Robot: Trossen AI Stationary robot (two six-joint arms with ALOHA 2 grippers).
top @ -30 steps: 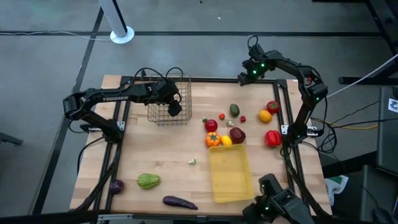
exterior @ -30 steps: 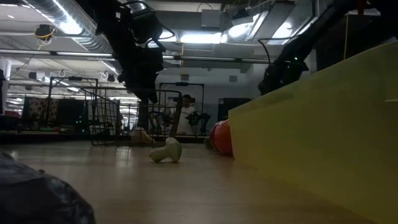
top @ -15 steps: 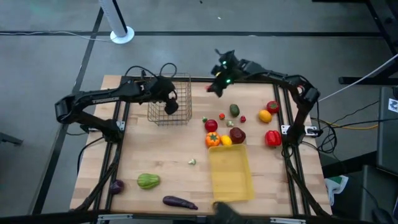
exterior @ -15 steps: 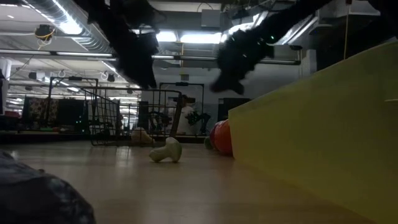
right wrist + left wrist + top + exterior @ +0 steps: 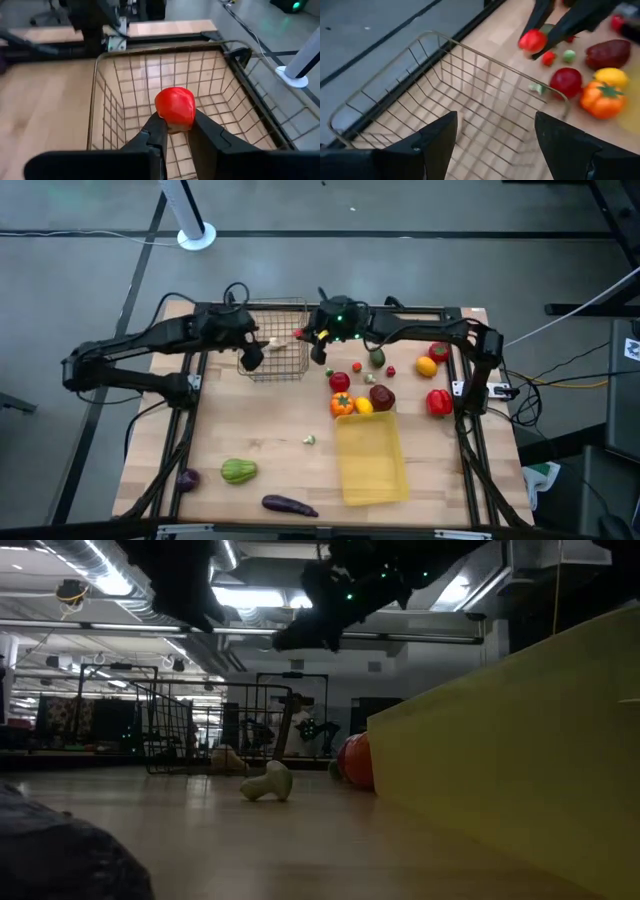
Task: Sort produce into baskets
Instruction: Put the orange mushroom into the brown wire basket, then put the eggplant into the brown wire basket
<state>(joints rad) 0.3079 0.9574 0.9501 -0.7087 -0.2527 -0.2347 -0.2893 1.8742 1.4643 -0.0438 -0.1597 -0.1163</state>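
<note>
Right end effector (image 5: 175, 131) was clamped on a red fruit (image 5: 175, 106), held in the air at the wire basket's (image 5: 273, 340) right rim, far side of the table (image 5: 260, 450). Left end effector (image 5: 492, 135) hovered over the basket's left side, fingers apart, holding nothing. Yellow tray (image 5: 371, 459) sat near-centre right, with a produce cluster just beyond its far end: orange pepper (image 5: 342, 404), red apple (image 5: 340, 382), dark red piece (image 5: 381, 396). Green squash (image 5: 238, 471) and eggplant (image 5: 288, 505) lay near-left. A small whitish piece (image 5: 309, 440) lay mid-table.
</note>
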